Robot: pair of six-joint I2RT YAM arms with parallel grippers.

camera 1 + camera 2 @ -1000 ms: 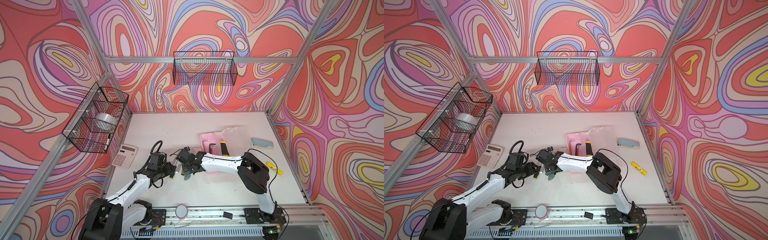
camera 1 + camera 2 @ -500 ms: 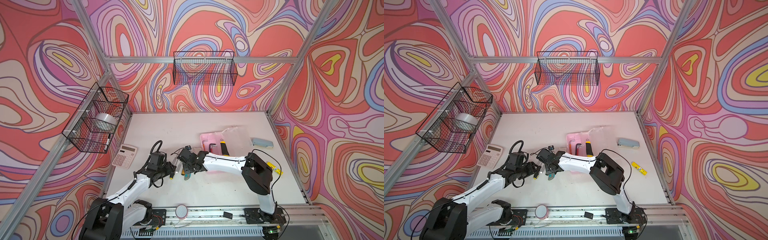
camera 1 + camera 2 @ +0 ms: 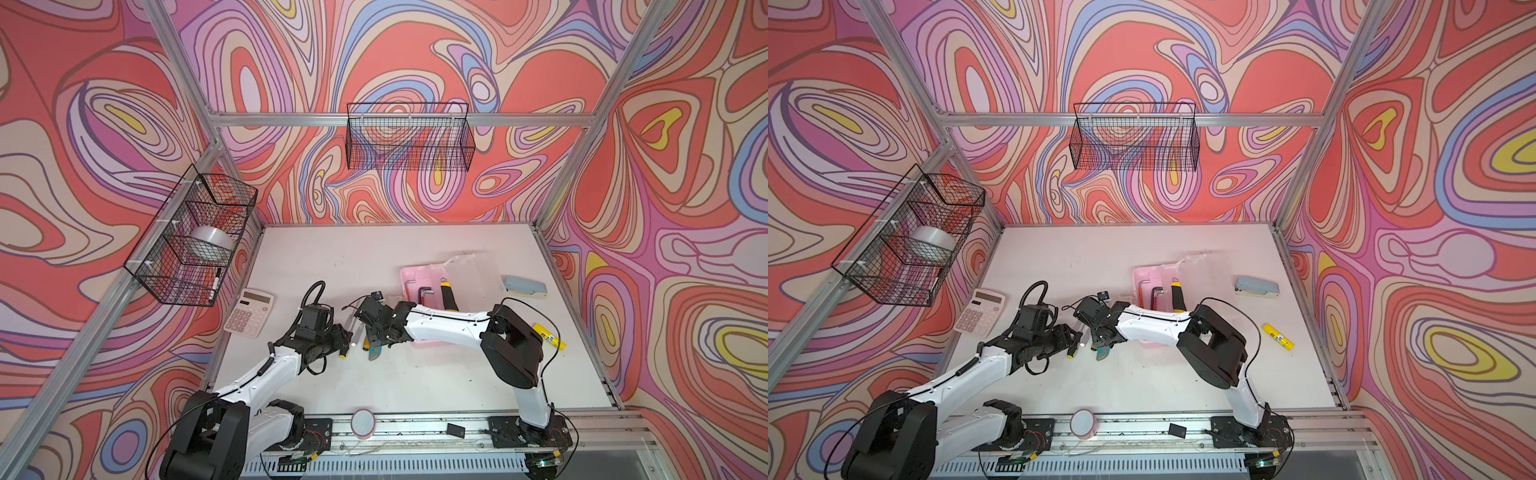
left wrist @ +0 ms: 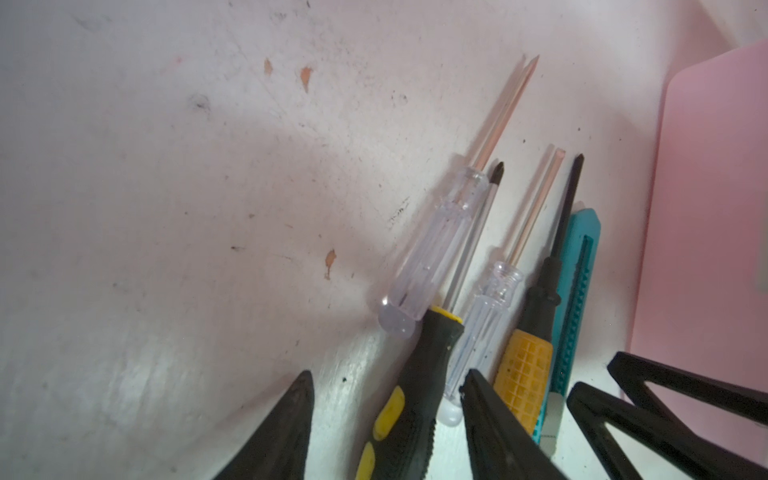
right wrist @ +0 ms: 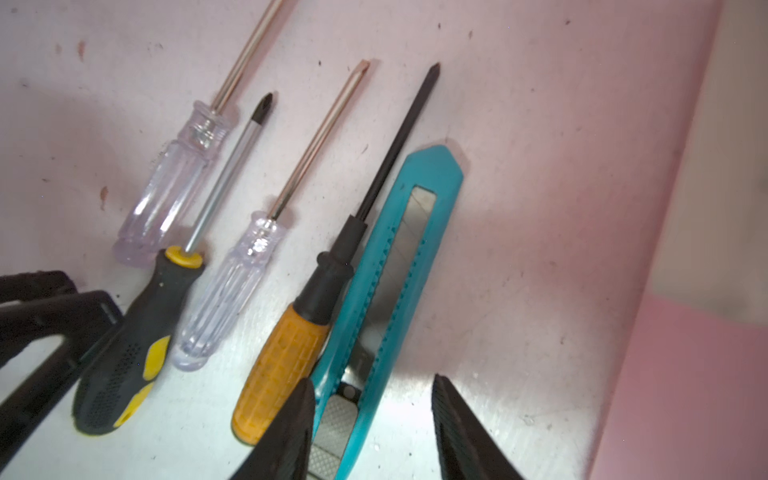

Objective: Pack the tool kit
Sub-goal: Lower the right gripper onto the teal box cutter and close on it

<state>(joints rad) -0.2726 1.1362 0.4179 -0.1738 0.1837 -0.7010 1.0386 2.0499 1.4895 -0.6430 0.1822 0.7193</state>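
1. The pink case lies open on the counter, right of middle in both top views. Its clear lid is folded back. Hex keys and a yellow-and-black handle lie inside.
2. Five loose pieces lie side by side on the counter just left of the case, tips all one way. In order they are the large clear screwdriver, the black-yellow screwdriver, the small clear screwdriver, the orange screwdriver and the teal knife. The knife is nearest the case, and its blade shows in the slot.
3. The right tool is released, its fingers spread on either side of the knife's rear end. One finger sits against the orange screwdriver.
4. The left tool is released, its fingers spread on either side of the black-yellow screwdriver's grip, with a gap on each side.
5. A calculator lies to the left; its key markings are too small to read. A stapler and a yellow glue stick lie to the right; the stick's label is unreadable.
6. A tape roll rests on the front rail.
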